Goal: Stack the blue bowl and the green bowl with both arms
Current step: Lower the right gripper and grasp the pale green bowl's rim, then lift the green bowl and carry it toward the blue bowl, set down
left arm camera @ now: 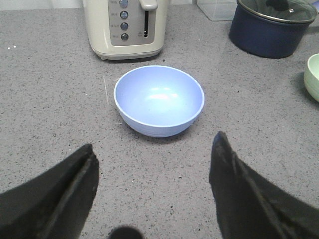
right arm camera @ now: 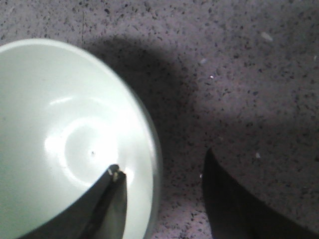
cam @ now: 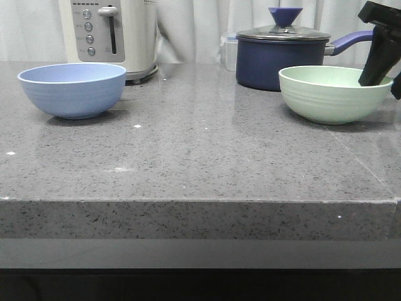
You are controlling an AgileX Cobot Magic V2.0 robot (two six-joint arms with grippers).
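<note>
A speckled grey stone counter [cam: 200,157] fills the frame, a cream toaster [cam: 113,34] at upper left. At left sits the blue bowl [cam: 72,89], matte and faintly ridged; the left gripper [left arm camera: 154,184], jaws spread wide, hovers well back from and above it, holding nothing. Right of centre stands a navy lidded saucepan [cam: 279,59]. At right, the mint green bowl [cam: 335,93], and the right gripper [right arm camera: 162,199] straddles its rim, one finger inside, one outside, not yet pinched. Likely step: grasping green; next, close on the rim and lift.
</note>
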